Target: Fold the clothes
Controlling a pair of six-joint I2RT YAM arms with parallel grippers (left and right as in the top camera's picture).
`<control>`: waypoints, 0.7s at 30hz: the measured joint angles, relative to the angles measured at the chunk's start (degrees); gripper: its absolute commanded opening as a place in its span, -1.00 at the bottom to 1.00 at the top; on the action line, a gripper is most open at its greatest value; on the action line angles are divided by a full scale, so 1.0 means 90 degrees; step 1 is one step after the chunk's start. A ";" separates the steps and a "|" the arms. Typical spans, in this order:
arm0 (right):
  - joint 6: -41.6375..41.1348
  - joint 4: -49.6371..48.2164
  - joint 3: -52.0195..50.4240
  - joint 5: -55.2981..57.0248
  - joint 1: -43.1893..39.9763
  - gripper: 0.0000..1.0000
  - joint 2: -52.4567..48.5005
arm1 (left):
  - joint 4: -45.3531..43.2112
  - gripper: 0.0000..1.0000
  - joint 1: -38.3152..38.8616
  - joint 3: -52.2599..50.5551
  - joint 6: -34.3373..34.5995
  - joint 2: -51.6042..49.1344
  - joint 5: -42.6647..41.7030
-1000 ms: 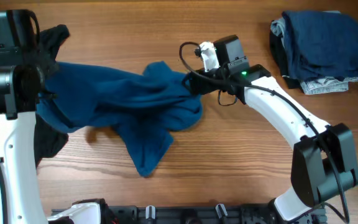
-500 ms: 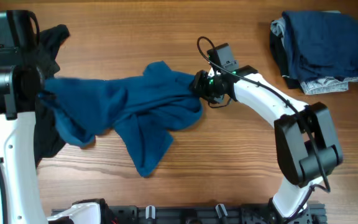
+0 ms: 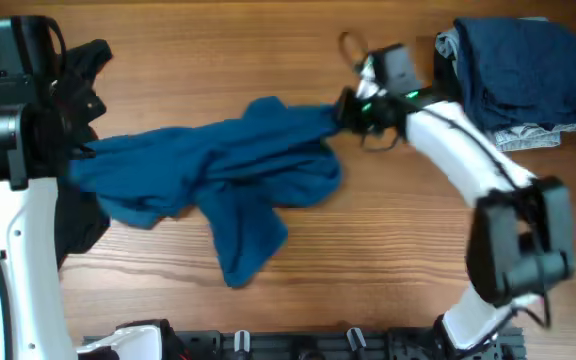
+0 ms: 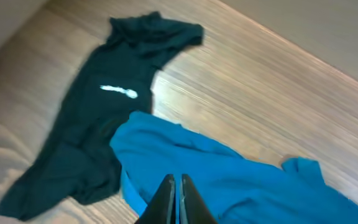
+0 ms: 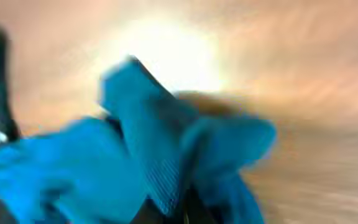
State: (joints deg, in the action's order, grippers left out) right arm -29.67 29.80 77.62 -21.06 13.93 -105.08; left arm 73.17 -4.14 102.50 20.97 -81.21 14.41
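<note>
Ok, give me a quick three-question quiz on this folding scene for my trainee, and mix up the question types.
1. True or false: the blue garment lies neatly folded in half.
2. Which gripper holds the edge of it nearest the folded stack? A) left B) right C) neither
3. In the left wrist view, what shade is the second piece of clothing?

Key:
1. False. It is rumpled and stretched between the left gripper and the right gripper.
2. B.
3. Dark. The dark garment lies beside the blue one.
</note>
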 measured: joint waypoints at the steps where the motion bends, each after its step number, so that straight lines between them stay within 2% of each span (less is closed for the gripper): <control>1: 0.0155 0.0121 0.0172 0.0049 -0.0180 -0.91 0.0260 | 0.0007 -0.92 0.0000 0.0000 0.0000 -0.0075 -0.0182; 4: 0.0561 0.0697 0.0483 0.0491 -0.0719 -0.91 0.1107 | 0.0056 -0.92 0.0000 0.0000 -0.0002 -0.0491 -0.0646; 7: 0.0780 0.0933 0.0510 0.0770 -0.0804 -0.91 0.1151 | 0.0185 -0.84 0.0172 0.0000 -0.0328 -0.0765 -0.1277; 13: 0.0835 0.0937 0.0510 0.1018 -0.0804 -0.91 0.1151 | 0.0818 -0.21 0.1460 0.0012 -0.1088 -0.1095 -0.1880; 17: 0.0930 0.0979 0.0510 0.1083 -0.0804 -0.91 0.1151 | 0.0872 0.11 0.2259 0.0022 -0.1226 -0.2305 -0.1914; 21: 0.1003 0.0976 0.0510 0.1086 -0.0804 -0.91 0.1151 | 0.0714 0.40 0.2645 0.0024 -0.1416 -0.3415 -0.1858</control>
State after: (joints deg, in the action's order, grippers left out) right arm -20.64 38.59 82.21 -11.29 6.70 -94.72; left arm 79.59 19.66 102.72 8.23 -111.94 -2.31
